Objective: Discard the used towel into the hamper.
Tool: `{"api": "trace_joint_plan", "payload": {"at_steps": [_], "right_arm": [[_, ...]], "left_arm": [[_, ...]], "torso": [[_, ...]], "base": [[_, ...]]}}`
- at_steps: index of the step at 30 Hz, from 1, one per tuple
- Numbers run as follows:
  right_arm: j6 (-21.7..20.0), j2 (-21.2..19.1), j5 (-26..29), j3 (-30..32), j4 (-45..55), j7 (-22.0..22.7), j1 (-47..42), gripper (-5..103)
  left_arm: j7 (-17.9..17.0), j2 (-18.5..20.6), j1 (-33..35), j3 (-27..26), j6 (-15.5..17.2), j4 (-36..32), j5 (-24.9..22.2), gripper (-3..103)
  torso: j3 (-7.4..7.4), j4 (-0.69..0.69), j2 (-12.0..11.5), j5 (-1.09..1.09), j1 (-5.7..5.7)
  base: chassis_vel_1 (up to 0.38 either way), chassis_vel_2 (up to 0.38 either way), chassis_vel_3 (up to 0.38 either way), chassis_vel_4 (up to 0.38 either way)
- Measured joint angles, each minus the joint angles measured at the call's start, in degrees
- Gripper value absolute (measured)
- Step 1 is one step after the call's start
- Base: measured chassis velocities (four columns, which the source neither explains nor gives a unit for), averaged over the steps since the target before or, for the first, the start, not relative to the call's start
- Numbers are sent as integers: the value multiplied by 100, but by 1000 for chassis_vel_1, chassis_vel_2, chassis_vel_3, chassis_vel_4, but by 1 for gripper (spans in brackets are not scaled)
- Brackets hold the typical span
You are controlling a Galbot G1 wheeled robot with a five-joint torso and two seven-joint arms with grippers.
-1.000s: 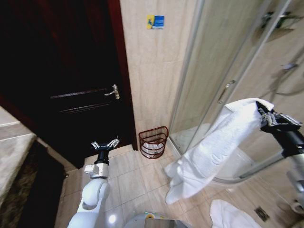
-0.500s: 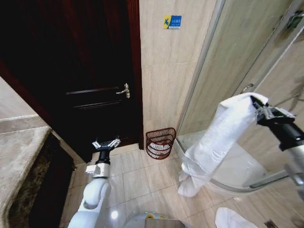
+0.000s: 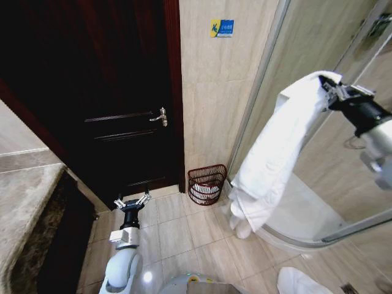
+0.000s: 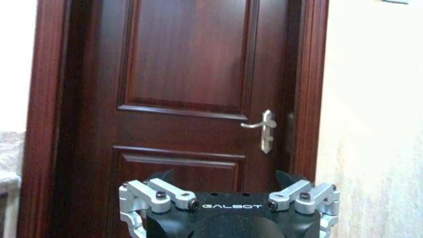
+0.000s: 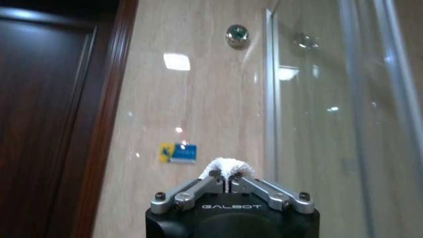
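At far left you see a stone surface [image 3: 27,202] beside the dark wooden door [image 3: 104,92], whose metal handle [image 3: 160,117] sits at mid-height near the frame. Your left gripper [image 3: 133,201] is held low above the tiled floor [image 3: 184,233] in front of the door, its fingers spread apart with nothing between them; in the left wrist view the same gripper [image 4: 228,198] faces the door panel [image 4: 188,74] and handle [image 4: 264,130] with both fingers splayed wide.

Moving right, the hamper [image 3: 206,184] stands upright on the floor against the beige tiled wall [image 3: 220,98], between the door frame and the glass shower screen [image 3: 331,153]. Something white lies inside it. A small blue and yellow sign [image 3: 222,27] is fixed high on the wall above it.

Further right, the towel [image 3: 275,153] hangs in a long drape in front of the shower screen, its lower end dangling beside the hamper and close to the floor, apart from the hamper's rim. Your right gripper [image 3: 334,92] is raised high at far right, clamped on the towel's top edge. In the right wrist view you see that gripper [image 5: 229,186] with fingers pinched together on a small tuft of towel [image 5: 227,166], facing the wall sign [image 5: 178,152]. A second white cloth [image 3: 300,283] lies on the floor at lower right.
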Motion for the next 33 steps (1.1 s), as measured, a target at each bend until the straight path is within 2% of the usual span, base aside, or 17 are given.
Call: {"api": "trace_joint_plan", "payload": {"at_steps": [4,5,9,10,13,14,17,18,22,24,25,33], "right_arm": [[-5,146,-167,-871,-257,277,1018,1],[-5,146,-167,-871,-257,277,1018,1],[-73,126,-234,-1488,-666,294,2236,1],[-73,126,-234,-1488,-666,294,2236,1],[-97,139,-170,-2080,-1026,295,3123,1],[-97,139,-170,-2080,-1026,295,3123,1],[-128,324,-119,-2844,-1606,291,4147,1],[-128,324,-119,-2844,-1606,291,4147,1],[-129,751,-201,-3569,-2446,226,5213,1],[-121,850,-256,-3683,-2618,184,5371,1],[-78,1051,-379,-3863,-2974,110,5645,1],[-25,1855,-770,-4231,-4125,-11,6617,1]], "left_arm": [[-77,-157,3,-41,19,-49,147,100],[-77,-157,3,-41,19,-49,147,100],[-123,-308,69,-43,-29,-116,298,100],[-123,-308,69,-43,-29,-116,298,100],[-156,-368,66,-41,-45,-130,375,100],[-156,-368,66,-41,-45,-130,375,100],[-183,-376,51,-61,-29,-162,379,100],[-183,-376,51,-61,-29,-162,379,100],[-215,-321,26,-130,35,-223,303,100],[-229,-310,23,-143,47,-231,278,100],[-259,-290,22,-162,62,-243,240,100],[-293,-230,54,-210,71,-282,114,100]], "torso": [[1,1,-1,0,1],[1,1,-1,0,1],[0,-1,0,-1,0],[0,-1,0,-1,0],[-1,-3,0,-1,0],[-1,-3,0,-1,0],[0,1,-1,0,0],[0,1,-1,0,0],[0,-1,0,-2,0],[0,-1,0,0,0],[0,0,-1,0,0],[0,0,-1,-2,1]], "base": [[0,0,0,0],[0,0,0,0],[0,0,0,0],[0,0,0,0],[0,0,0,0],[0,0,0,0],[0,0,0,0],[0,0,0,0],[0,0,0,0],[0,0,0,0],[0,0,0,0],[0,0,0,0]]}}
